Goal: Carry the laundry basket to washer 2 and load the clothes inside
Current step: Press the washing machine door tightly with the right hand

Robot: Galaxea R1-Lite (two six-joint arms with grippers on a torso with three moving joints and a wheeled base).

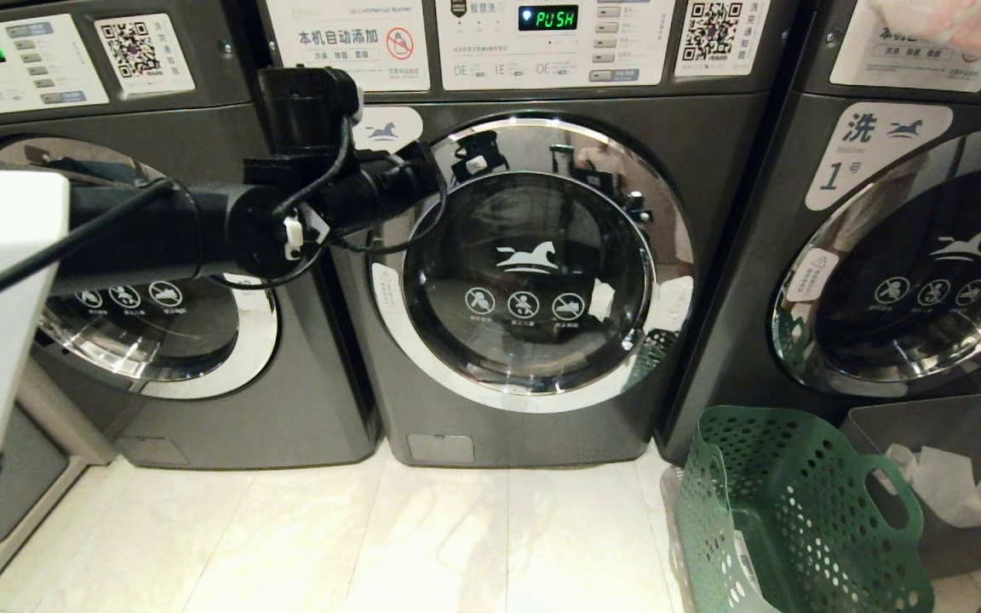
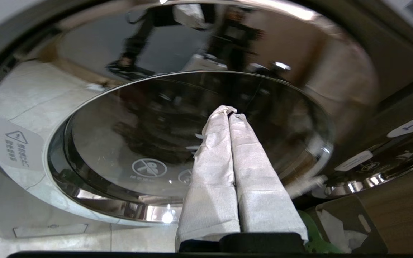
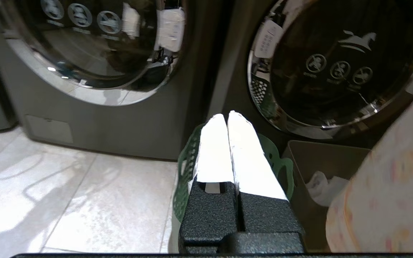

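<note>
Washer 2 (image 1: 533, 255) is the middle dark grey machine, and its round chrome-rimmed door is shut. My left arm (image 1: 354, 196) reaches across from the left to the upper left of that door and hides most of the number label. In the left wrist view the left gripper (image 2: 232, 114) is shut and empty, its white-wrapped fingers pointing at the door glass (image 2: 192, 143). The green laundry basket (image 1: 797, 511) stands on the floor at the lower right. The right gripper (image 3: 227, 114), shut and empty, hangs above the basket (image 3: 186, 168). The clothes are out of view.
Washer 1 (image 1: 925, 272) stands right of washer 2, a third machine (image 1: 158, 340) left of it. A grey bin (image 1: 950, 443) with white material sits beside the basket. Pale patterned cloth (image 3: 389, 186) fills one side of the right wrist view. Light floor tiles (image 1: 371, 545) lie before washer 2.
</note>
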